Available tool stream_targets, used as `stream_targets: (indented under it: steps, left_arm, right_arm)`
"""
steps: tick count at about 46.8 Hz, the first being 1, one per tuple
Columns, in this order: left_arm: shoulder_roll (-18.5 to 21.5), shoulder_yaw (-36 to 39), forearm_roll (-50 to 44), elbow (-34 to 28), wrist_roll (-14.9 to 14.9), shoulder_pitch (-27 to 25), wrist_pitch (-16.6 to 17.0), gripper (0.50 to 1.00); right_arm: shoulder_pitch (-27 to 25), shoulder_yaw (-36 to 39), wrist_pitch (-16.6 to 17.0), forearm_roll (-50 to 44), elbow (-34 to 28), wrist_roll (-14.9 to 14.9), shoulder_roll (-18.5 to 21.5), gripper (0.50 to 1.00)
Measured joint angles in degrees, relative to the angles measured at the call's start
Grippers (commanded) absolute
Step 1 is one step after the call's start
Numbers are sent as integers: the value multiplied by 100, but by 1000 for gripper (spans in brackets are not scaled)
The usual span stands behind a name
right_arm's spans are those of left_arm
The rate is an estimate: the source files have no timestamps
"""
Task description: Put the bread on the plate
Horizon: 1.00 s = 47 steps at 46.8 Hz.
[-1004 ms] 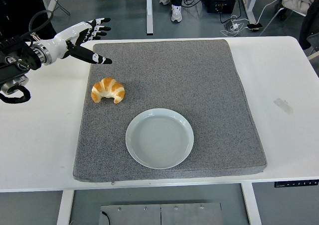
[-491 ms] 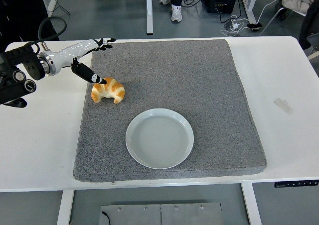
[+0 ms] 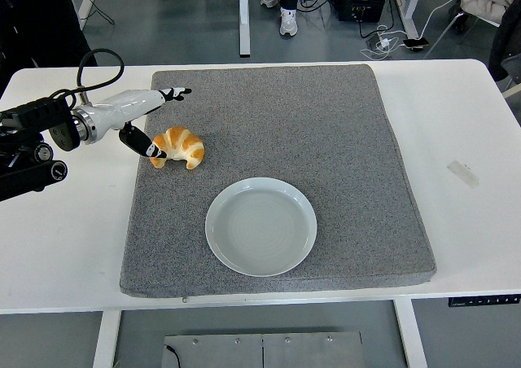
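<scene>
Moved down and in since a second ago: left hand was up high over the far left corner of the grey mat, now sits low, right by the bread. Thumb now touching the left end of the bread, or very nearly. Other fingers stretched out past the far side of the bread, not wrapped round it. So: hand spread wide, holding nothing yet. Bread in the same spot as before, not shifted at all.

Means the reaching part looks almost done. Next comes the squeeze, probably, with fingers closing round the bread. Then a lift and a short trip toward the near side, to the plate. Could slip or roll if pinched only at one end, since the bread is curved and soft.

Where things are: bread on the mat, near its left edge, a little way from the plate, not touching it. Plate on the near middle of the mat, nothing on it.

Counting: one bread, one plate, one mat, one white desk. One robot hand in sight, the left. Right hand nowhere to be seen.
</scene>
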Motion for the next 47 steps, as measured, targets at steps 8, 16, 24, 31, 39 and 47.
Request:
stream_targets:
  steps: [8,16,24,31,39,47]
  left_arm:
    - [-135,244,16,16,-1,10,486,971]
    - [-189,362,16,65,-14,12,538,972]
    - [-316,432,16,212,-18,59,544,971]
    - [-602,458,15,630,-22,201,701,969]
    - [-725,458,10,802,-55,315,824,949]
    - [-889,457,7,890,-71,388,948,904]
  right_arm:
    - [2,0,0,0,0,0,0,1000]
    - [0,1,0,0,0,0,0,1000]
    - [5,1,1,0,0,1,0,1000]
    - [0,1,0,0,0,0,0,1000]
    - [1,1,0,0,0,0,0,1000]
    - [-2,0,0,0,0,0,0,1000]
